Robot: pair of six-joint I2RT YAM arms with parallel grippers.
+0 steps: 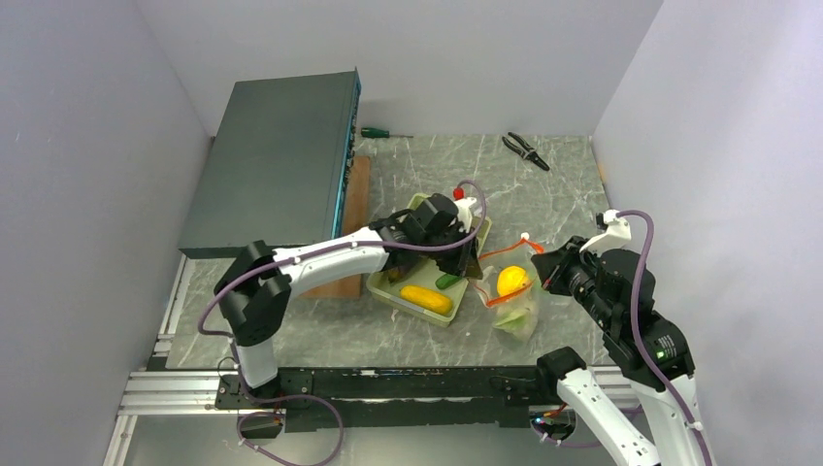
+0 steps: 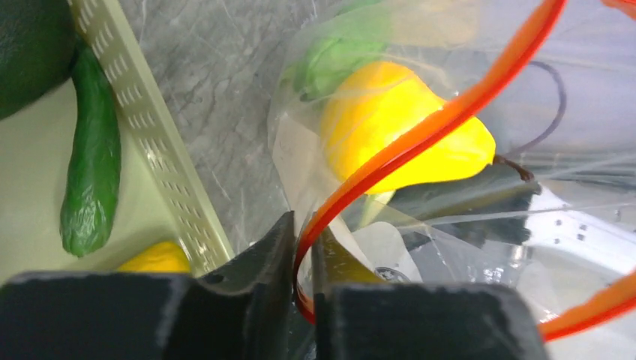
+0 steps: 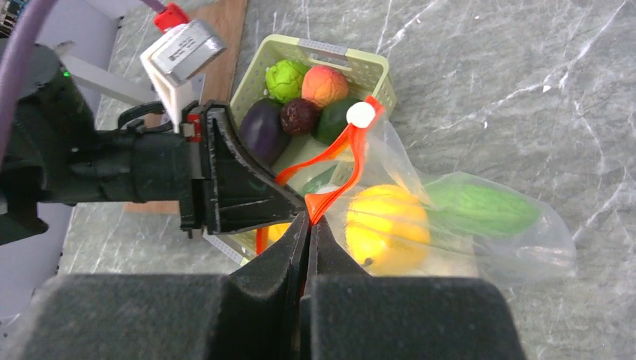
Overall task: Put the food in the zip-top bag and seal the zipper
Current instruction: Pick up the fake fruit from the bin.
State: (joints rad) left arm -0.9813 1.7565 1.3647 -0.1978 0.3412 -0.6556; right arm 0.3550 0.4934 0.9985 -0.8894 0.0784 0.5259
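The clear zip-top bag (image 1: 517, 309) lies right of the pale green tray (image 1: 388, 289), mouth held open. Inside are a yellow round piece (image 3: 386, 225) and a bright green piece (image 3: 480, 210). My left gripper (image 2: 304, 232) is shut on one side of the red-orange zipper strip (image 2: 420, 135). My right gripper (image 3: 308, 221) is shut on the other side of the strip (image 3: 351, 161), below the white slider tab (image 3: 361, 114). A small dark purple piece (image 3: 298, 115) sits in the tray. The white cauliflower is not clearly in view.
The tray (image 3: 330, 49) also holds a green ball (image 3: 285, 79), an orange ball (image 3: 324, 85), a purple eggplant (image 3: 262, 127), a long green piece (image 2: 94, 172) and a yellow piece (image 1: 425, 298). A dark box (image 1: 277, 165), screwdriver (image 1: 378, 132) and pliers (image 1: 525, 149) lie behind.
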